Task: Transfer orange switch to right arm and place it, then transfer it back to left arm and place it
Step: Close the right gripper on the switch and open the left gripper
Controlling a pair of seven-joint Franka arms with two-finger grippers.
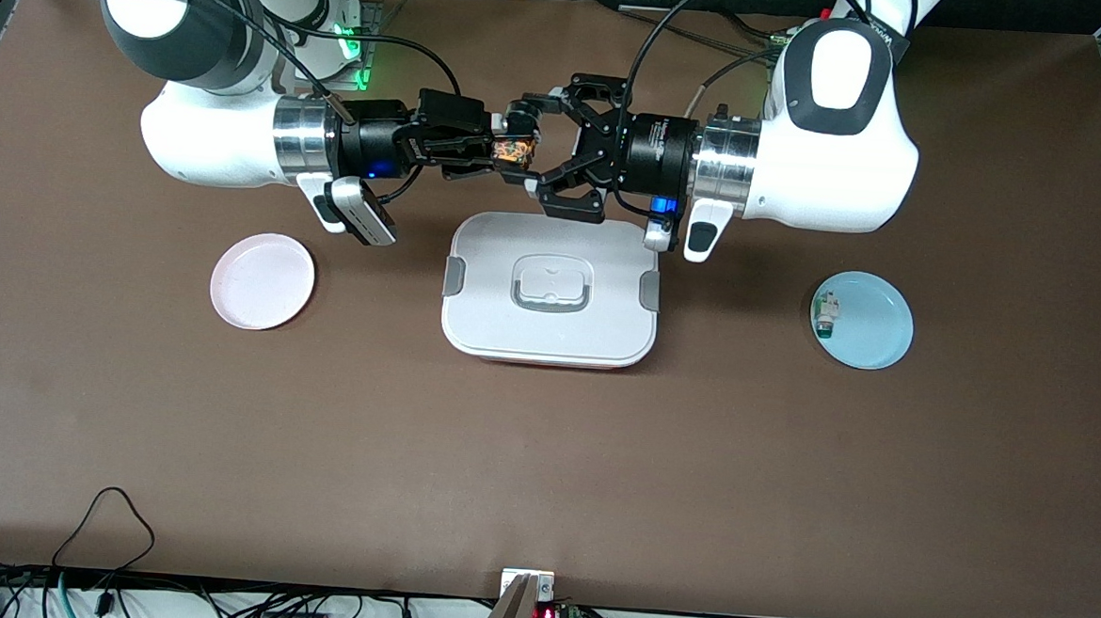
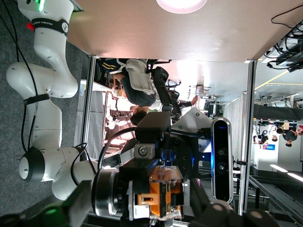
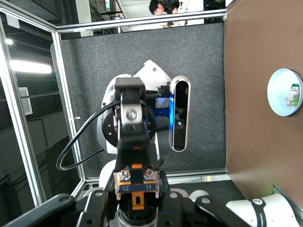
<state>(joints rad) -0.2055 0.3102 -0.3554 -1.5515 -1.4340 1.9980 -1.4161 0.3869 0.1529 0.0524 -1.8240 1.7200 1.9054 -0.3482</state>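
The orange switch [image 1: 513, 150] is up in the air, over the table just off the edge of the white box [image 1: 549, 337] that faces the robots' bases. My right gripper [image 1: 497, 151] is shut on it. My left gripper [image 1: 537, 145] is open, with one finger on each side of the switch and apart from it. In the left wrist view the switch [image 2: 163, 194] sits at the tip of the right gripper [image 2: 137, 198], between my left gripper's [image 2: 147, 215] spread fingers. In the right wrist view the switch [image 3: 136, 182] shows in my right gripper [image 3: 136, 201].
The box lies at the table's middle, lid on, with grey clips. A pink plate [image 1: 262, 281] lies toward the right arm's end. A blue plate [image 1: 874, 335] with a small white-and-green component [image 1: 825, 314] lies toward the left arm's end; both show in the right wrist view [image 3: 279, 80].
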